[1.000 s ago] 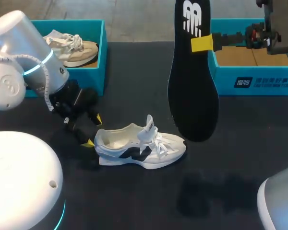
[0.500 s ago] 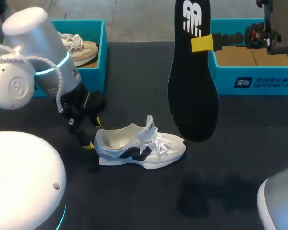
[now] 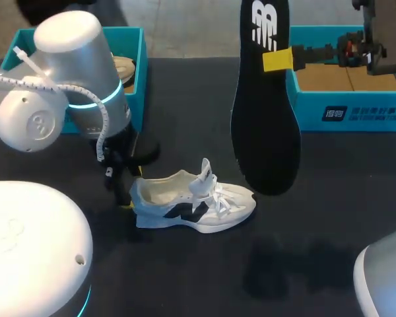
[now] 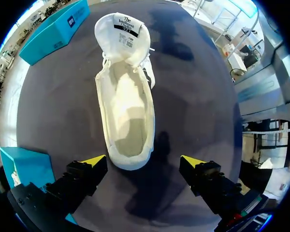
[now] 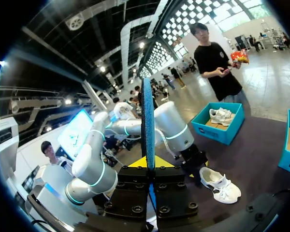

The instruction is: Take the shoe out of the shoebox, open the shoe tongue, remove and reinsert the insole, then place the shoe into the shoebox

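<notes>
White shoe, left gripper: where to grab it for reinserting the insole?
The heel, from behind, a finger on each side wall. The shoe stands upright, heel toward the open left gripper and narrower than its gap; gripping there likely leaves the opening free for the insole.

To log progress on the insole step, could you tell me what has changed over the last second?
The left gripper swung in toward the shoe and now stands open at its heel, one finger on either side, not touching. Nothing was grasped or released. The shoe lies as before, and the right gripper still holds the insole upright above the table.
</notes>
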